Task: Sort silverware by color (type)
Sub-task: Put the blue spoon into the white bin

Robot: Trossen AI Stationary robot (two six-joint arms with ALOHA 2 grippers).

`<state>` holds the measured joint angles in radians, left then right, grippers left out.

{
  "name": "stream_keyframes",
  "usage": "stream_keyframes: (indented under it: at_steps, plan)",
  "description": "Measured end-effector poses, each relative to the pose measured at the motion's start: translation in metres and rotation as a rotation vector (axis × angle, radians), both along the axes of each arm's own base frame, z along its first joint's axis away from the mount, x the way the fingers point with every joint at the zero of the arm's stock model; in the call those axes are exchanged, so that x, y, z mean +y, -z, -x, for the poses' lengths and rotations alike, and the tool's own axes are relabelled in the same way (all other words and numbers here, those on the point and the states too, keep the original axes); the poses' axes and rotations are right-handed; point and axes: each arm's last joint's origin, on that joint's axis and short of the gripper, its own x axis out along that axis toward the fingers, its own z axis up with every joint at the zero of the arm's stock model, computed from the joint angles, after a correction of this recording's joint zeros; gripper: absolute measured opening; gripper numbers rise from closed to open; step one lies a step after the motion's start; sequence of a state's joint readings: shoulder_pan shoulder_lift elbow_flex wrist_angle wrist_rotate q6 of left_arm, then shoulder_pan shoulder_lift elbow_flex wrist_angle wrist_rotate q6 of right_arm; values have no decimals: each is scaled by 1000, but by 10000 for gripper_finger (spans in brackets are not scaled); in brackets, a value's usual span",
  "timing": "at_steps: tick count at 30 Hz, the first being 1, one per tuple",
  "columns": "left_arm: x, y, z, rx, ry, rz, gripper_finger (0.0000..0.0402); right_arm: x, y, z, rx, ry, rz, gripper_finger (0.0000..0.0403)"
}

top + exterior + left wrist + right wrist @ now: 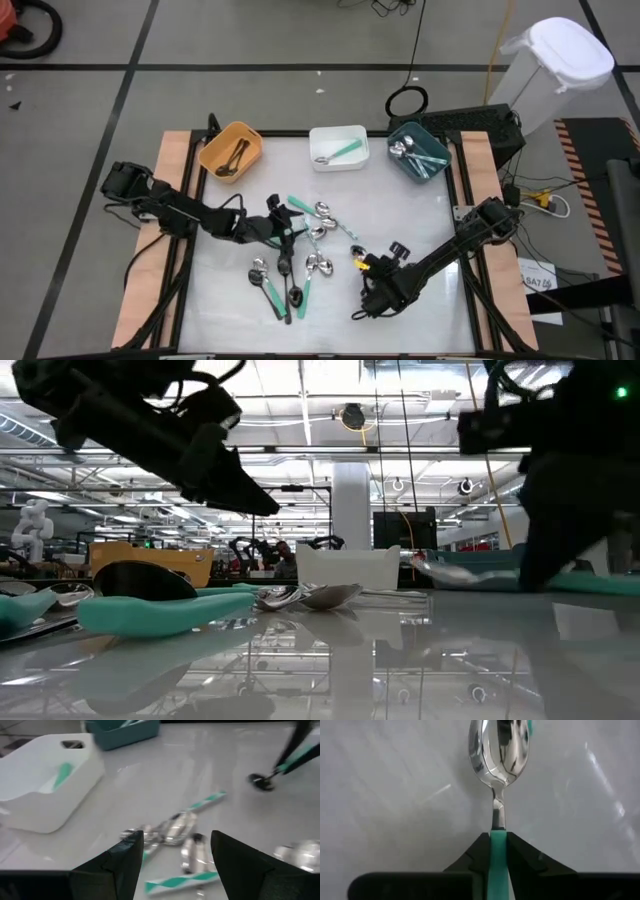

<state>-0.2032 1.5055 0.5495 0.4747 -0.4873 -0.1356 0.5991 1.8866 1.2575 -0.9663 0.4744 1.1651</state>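
Several spoons (300, 255) with mint-green, black or silver handles lie scattered on the white table top (420, 220). My left gripper (175, 840) hovers open just above a cluster of them (180, 827), in the high view near the table's middle left (275, 225). My right gripper (498, 840) is at the near right (368, 292), shut on a mint-green-handled spoon (500, 750). That spoon also shows far off in the left wrist view (280, 767). My right gripper pinches the spoon's mint-green handle (498, 842) between its two fingers, close to the metal neck. The fingers slant down and the spoon lies across them, roughly level, bowl (500, 747) foremost. The bowl end (260, 781) is held up off the table.
Three bins stand along the far edge: an orange one (232, 150) with black-handled spoons, a white one (338, 147) with a mint-green spoon, and a teal one (418, 155) with silver spoons. Wooden side rails (170, 200) border the table.
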Motion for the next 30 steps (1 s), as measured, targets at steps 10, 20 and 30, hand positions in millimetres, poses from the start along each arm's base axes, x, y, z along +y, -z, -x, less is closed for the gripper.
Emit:
stream_keyframes:
  at_steps: [10,20,30]
  plan:
    - [53,-3,-7,-15,4,41,232,-21,-62,22,-105,-182,310,38]
    - [87,1,-12,-59,61,4,232,-42,-78,27,-145,-271,584,38]
    - [112,40,-67,9,87,-9,232,-70,-91,22,-68,-268,646,39]
